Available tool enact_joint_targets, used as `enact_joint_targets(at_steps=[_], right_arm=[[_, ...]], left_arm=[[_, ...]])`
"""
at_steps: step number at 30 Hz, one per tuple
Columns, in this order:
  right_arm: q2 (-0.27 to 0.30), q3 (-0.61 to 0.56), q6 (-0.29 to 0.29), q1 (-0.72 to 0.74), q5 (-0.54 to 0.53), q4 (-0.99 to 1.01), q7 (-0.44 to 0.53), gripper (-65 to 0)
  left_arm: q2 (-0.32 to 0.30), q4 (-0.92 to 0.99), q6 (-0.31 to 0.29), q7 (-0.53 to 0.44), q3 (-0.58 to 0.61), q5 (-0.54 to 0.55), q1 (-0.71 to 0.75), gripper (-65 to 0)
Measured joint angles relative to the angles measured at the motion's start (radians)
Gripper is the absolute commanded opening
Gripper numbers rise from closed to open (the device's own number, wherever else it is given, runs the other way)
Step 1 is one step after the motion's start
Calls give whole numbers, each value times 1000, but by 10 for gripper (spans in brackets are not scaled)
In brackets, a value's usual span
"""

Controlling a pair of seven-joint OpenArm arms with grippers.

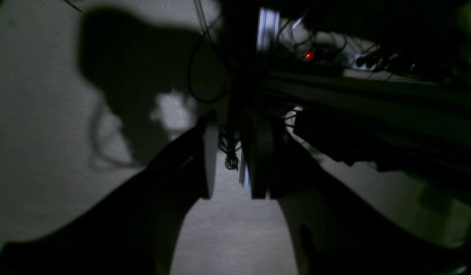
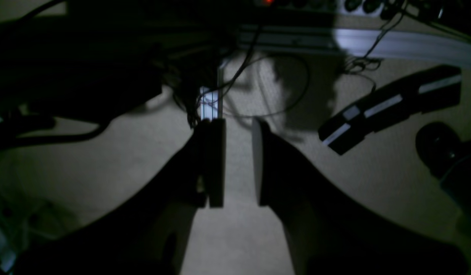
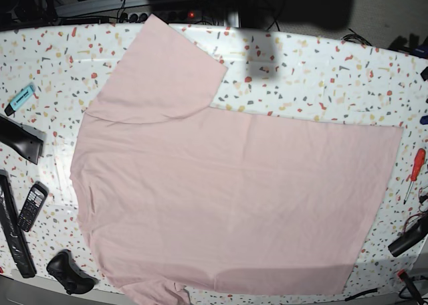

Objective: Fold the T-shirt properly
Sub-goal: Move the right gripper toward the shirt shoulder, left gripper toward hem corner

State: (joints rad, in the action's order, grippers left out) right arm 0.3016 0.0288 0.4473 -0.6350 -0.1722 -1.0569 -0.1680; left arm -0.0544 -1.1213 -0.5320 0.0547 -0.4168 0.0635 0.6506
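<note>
Left gripper (image 1: 229,160): jaws parted with a clear gap, nothing between them; in its wrist view it faces dim pale floor and cabling, not cloth.
Right gripper (image 2: 237,164): likewise parted and empty, looking down at pale floor, cables (image 2: 273,88) and a black bar-shaped device (image 2: 392,107) at right of frame.
Arms in the base view: only the tips of both grippers show there, at the top edge, one left and one right of centre.
T-shirt (image 3: 227,184): spread flat, plain side up, filling the middle of the speckled table (image 3: 321,71).
Long axis: runs left to right across the frame, collar end at left, straight hem at right.
Sleeves: one fans out toward upper left; the other is cut off at the bottom edge.
Direction from tools: the cloth appears in neither wrist view, so both arms seem drawn back off the table, probably beyond its top edge.
Nearer arm: I cannot tell.
Clutter: a phone (image 3: 31,206) at left and a red screwdriver (image 3: 414,171) at right lie clear of the cloth.
</note>
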Motion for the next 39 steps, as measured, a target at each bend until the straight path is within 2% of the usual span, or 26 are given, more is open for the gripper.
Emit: enact_joint_targets(at_steps=[2, 7, 11, 13, 17, 19, 24, 27, 30, 34, 38, 39], right_arm=[[24, 0, 0, -57, -22, -97, -8, -527], [101, 0, 0, -205, -89, -374, -104, -527], [169, 2, 3, -311, -89, -591, -112, -526], [202, 10, 3, -352, -87, -693, -153, -526], [243, 50, 6, -377, -82, -866, -290, -527], [261, 78, 5, -377, -82, -944, -321, -527], [329, 137, 6, -376, -85, -1105, -391, -526], [355, 182, 7, -381, -87, -1162, -416, -526], [357, 246, 6, -379, -86, -1200, -420, -526], [344, 320, 7, -367, -90, -1227, -420, -526], [327, 370, 7, -367, -86, -1230, -421, -526], [318, 373, 7, -367, -86, -1230, -420, -526]], left_arm=[[-18, -77, -2, 31, 0, 27, 38, -511], [-97, -273, 0, 100, 0, 47, 133, -510], [-151, -430, -3, 109, 0, 47, 212, -511], [-179, -509, -4, 122, 1, 45, 243, -511], [-252, -665, -6, 165, 0, 1, 269, -510], [-294, -736, -6, 212, 1, -35, 266, -510], [-436, -906, -10, 230, 1, -92, 269, -506], [-524, -956, -9, 202, 1, -159, 264, -454], [-604, -954, -3, 169, 2, -176, 235, -402], [-686, -909, -7, 71, 3, -176, 162, -398], [-763, -791, -5, -56, 8, -180, 48, -398], [-785, -760, -2, -64, 19, -180, 17, -399]])
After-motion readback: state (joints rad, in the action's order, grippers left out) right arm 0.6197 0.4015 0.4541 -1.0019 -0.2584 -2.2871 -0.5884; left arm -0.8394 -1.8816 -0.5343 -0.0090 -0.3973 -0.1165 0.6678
